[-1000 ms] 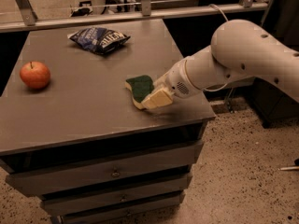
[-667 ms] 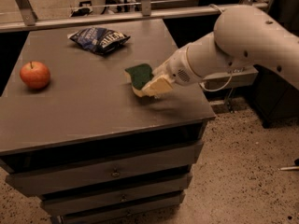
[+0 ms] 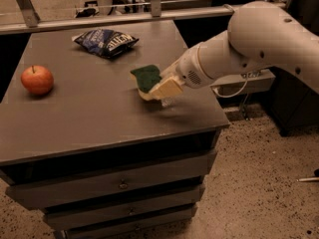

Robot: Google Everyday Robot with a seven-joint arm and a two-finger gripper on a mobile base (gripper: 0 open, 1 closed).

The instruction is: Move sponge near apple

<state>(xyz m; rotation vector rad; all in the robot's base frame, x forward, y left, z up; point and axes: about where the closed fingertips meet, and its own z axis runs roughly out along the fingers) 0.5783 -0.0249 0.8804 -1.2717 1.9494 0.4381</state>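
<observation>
Moved: green-top yellow-foam sponge up off grey desk.
Hold: gripper above mid-desk, fingers clamped on sponge.
Gap: round red apple well left.

This looks like a robot test lab or workroom, not a home. A big white robot arm reaches over a plain grey desk with metal drawers. Its hand hangs above the desk's right half, clamped on a sponge. The floor is hard and speckled, a metal rail runs behind the desk, and a loose cable hangs at the right. The only homely things are an apple and a snack bag.
</observation>
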